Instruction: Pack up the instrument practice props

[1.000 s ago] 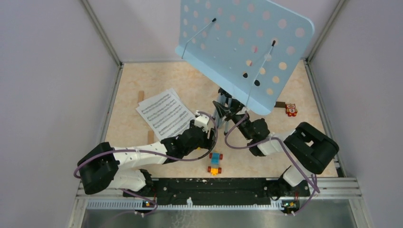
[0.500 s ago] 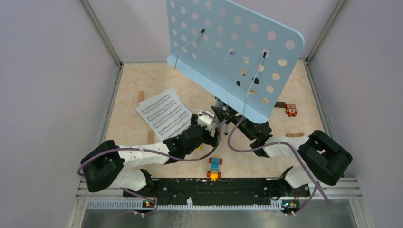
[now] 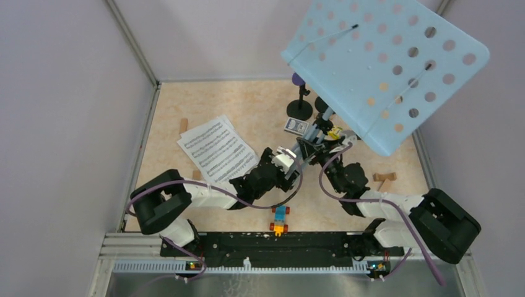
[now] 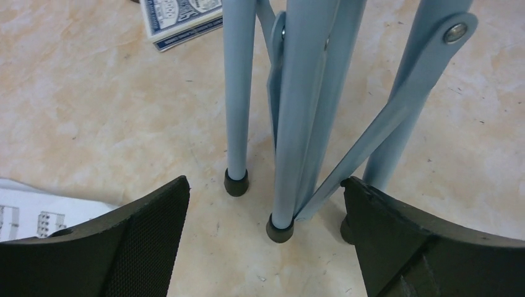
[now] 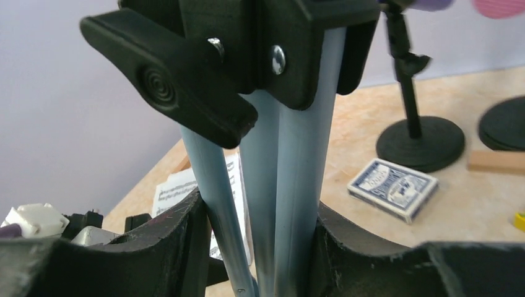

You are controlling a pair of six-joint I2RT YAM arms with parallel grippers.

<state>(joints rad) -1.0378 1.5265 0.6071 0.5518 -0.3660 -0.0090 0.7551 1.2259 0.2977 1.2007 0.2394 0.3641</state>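
Pale blue perforated music desk (image 3: pixel 384 68) leans out toward the right wall, its tripod legs (image 4: pixel 238 93) drawn close together, rubber feet up off the tabletop (image 4: pixel 93 111) near the middle. Left pincer (image 4: pixel 266 192) spread wide and low, one finger either side of the feet; right pincer (image 5: pixel 260 235) pinching the blue leg tubes just beneath the black clamp block (image 5: pixel 297 49). Sheet-music pages (image 3: pixel 216 148) lie flat left of the legs; card box (image 5: pixel 393 189) and a black round-based mic holder (image 5: pixel 421 139) sit just behind.

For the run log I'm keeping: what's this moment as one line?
left gripper: open around music stand legs | right gripper: shut on music stand pole | sheet music: on table
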